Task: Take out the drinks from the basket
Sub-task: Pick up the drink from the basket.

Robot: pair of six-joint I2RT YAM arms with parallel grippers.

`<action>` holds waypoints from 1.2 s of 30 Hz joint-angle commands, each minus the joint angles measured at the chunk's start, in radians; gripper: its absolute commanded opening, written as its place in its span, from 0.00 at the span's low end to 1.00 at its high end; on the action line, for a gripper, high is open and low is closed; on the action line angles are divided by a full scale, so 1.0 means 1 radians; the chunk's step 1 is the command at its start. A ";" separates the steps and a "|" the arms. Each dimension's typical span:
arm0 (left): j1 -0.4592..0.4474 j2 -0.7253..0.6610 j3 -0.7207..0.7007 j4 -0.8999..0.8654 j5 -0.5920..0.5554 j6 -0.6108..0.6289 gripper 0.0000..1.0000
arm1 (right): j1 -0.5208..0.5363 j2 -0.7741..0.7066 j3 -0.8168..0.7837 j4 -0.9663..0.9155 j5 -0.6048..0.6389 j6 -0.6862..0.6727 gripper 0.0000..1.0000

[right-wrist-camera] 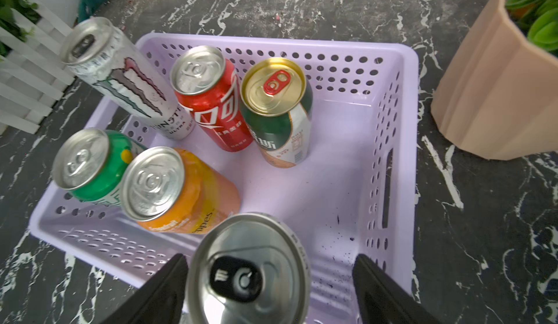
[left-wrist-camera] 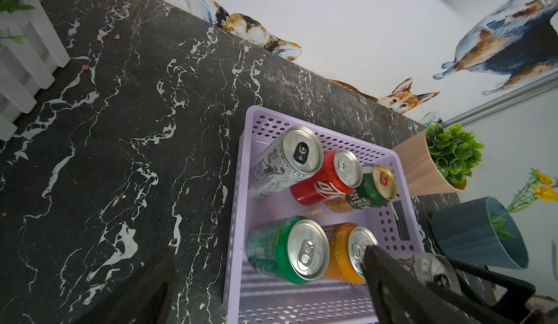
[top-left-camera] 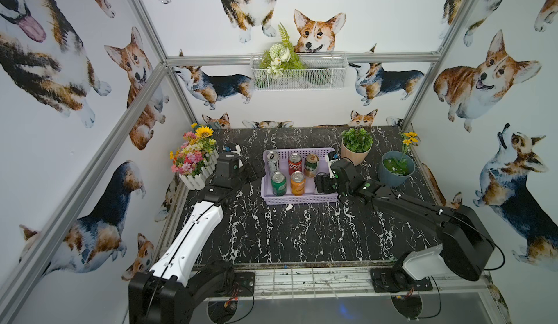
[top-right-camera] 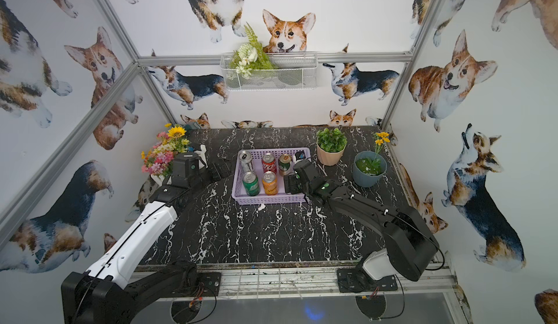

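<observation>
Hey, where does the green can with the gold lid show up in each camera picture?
In a top view: gold-lidded green can, lilac basket's far row, right of the red can.
In a top view: same place, far row.
Left wrist: between the red can and the peach pot.
Right wrist: upright beside the red can, red tab showing.
Shared landmark: the red can.

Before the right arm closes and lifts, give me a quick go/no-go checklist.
1. Near silver can sits between the right gripper's fingers: ok.
2. Grip closed on it: not ok, one finger stands off the can.
3. Can upright: ok.
4. Orange can clear of the fingers: ok, but close.
5. Left gripper open, outside the basket: ok.
6. Bare table in front of the basket for set-down: ok.
</observation>
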 commanded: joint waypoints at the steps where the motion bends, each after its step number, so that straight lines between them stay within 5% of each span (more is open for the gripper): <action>1: -0.017 0.000 -0.003 -0.004 -0.037 0.018 1.00 | 0.014 0.017 -0.018 0.089 0.032 0.015 0.82; 15: -0.037 0.006 -0.020 -0.006 -0.062 0.019 1.00 | 0.057 0.030 -0.159 0.331 0.079 -0.030 0.64; 31: -0.116 0.029 -0.002 -0.008 -0.109 0.045 1.00 | 0.056 -0.024 -0.199 0.441 0.037 -0.072 0.01; 36: -0.128 0.052 0.025 -0.024 -0.113 0.057 1.00 | 0.056 -0.120 -0.164 0.414 0.088 -0.100 0.00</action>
